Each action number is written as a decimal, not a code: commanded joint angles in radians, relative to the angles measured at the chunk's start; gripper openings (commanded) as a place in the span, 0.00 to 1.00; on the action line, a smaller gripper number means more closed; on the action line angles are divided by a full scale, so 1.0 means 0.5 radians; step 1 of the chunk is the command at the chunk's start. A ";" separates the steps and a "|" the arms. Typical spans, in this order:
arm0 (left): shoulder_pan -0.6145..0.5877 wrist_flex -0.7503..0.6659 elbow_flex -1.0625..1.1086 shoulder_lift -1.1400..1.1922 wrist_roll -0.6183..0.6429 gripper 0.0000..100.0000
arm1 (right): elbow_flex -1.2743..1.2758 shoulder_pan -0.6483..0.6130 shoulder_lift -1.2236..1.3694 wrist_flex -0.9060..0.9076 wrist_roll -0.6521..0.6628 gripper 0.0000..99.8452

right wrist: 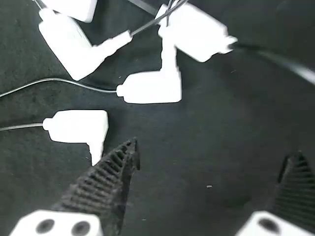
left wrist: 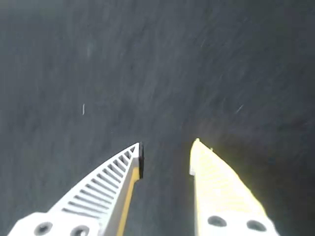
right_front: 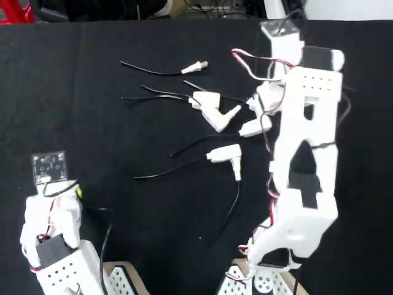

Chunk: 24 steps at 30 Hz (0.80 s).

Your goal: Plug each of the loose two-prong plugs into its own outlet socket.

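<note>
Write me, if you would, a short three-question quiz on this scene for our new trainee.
1. True or false: the right gripper is shut.
2. Multiple choice: the left gripper hangs over A) a socket, B) bare black table, C) a coil of wire.
3. Fill in: in the high view, the arm stretched out beside the white plugs is the ___ arm.

Key: 1 false, it is open and holds nothing. 2 B. 3 right, since its wrist view looks down on those plugs.
</note>
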 commanded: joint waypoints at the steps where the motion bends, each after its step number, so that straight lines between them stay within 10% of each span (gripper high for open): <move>1: 0.450 -0.117 -0.333 -0.006 0.316 0.20 | 0.081 -0.043 -0.109 0.009 0.353 0.41; 8: 0.879 -0.430 -0.569 0.000 0.838 0.20 | 0.213 -0.169 0.109 -0.227 0.601 0.41; 15: 0.919 -1.000 -0.391 0.331 1.111 0.20 | 0.192 -0.190 0.222 -0.595 1.086 0.41; 24: 0.738 -1.046 -0.532 0.970 1.105 0.20 | -0.247 -0.371 0.769 -0.789 1.780 0.41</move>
